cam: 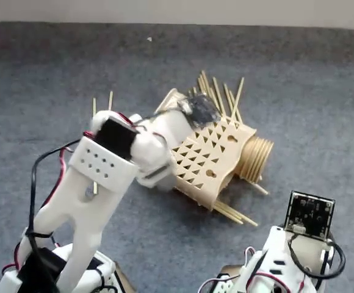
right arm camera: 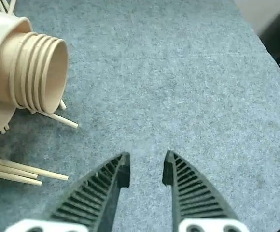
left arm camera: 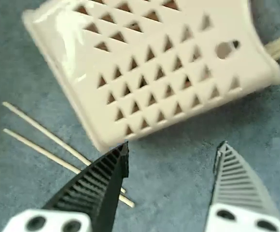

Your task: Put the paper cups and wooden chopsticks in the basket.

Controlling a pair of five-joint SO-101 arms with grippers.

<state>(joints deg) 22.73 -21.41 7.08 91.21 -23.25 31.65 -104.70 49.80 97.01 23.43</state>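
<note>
Paper cups (cam: 257, 159), nested in a stack, poke sideways out of one end of the basket (cam: 210, 162), which lies tipped on its side on the grey carpet (cam: 311, 91). Wooden chopsticks (cam: 216, 91) fan out along the basket's far side, and others lie loose beside it. The left gripper (left arm camera: 174, 147) hangs spread wide just beside the basket's perforated wall. The right gripper (right arm camera: 147, 157), slightly parted and holding nothing, sits near the basket's cup end.
</note>
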